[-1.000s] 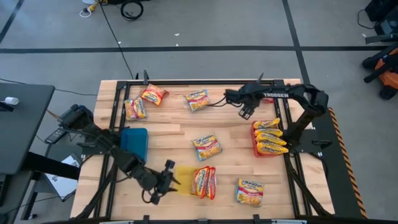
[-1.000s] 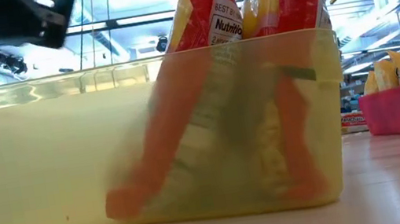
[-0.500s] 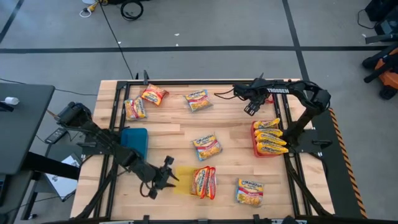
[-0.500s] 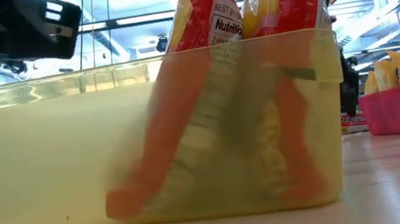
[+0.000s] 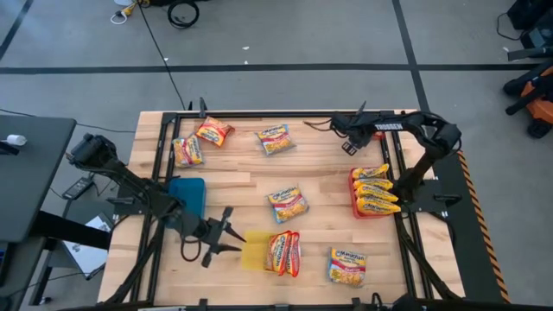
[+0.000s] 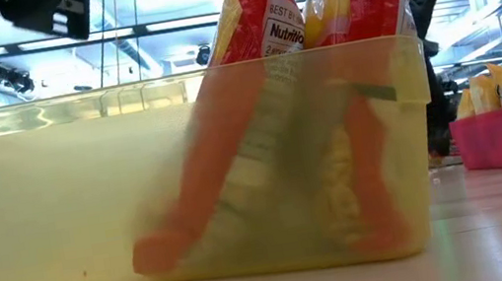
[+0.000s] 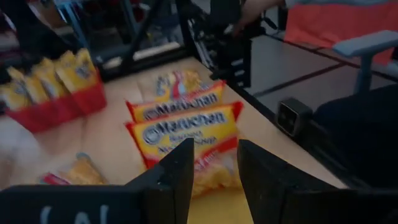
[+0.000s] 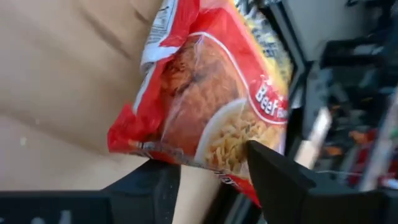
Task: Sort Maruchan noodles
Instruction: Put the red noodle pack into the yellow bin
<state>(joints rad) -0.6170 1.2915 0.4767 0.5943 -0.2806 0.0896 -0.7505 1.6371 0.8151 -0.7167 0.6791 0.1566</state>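
My left gripper (image 5: 228,231) (image 7: 216,155) is open and empty, just left of the yellow tray (image 5: 252,256) (image 6: 39,192). In that tray two red-orange packets (image 5: 283,252) (image 6: 263,19) stand on edge. My right gripper (image 5: 349,145) (image 8: 213,158) is at the far right of the table, left of the red tray (image 5: 358,207) that holds four packets (image 5: 376,188). It is still closing on a red Beef packet (image 8: 205,93), which the arm hides in the high view. Loose packets lie flat on the table: two at the far left (image 5: 199,141), one at the far middle (image 5: 275,138), one in the middle (image 5: 287,204). My right gripper is closing on the red Beef packet at its lower edge (image 8: 214,173), with one finger on each side of that edge. The fingers (image 8: 273,180) hide the place of contact itself. The packet's printed face is turned toward the wrist camera. It sits tilted and still on the table.
A blue tray (image 5: 188,197) sits at the left, beside my left arm. Another loose packet (image 5: 347,265) lies near the front right. Black frame rails run along the table's left and right edges. Bare wood shows between the blue tray and the middle packet.
My left gripper has drawn back from the yellow tray, toward the far edge and up, and is almost out of the low view. My right gripper has gone a little toward the table's far right corner.
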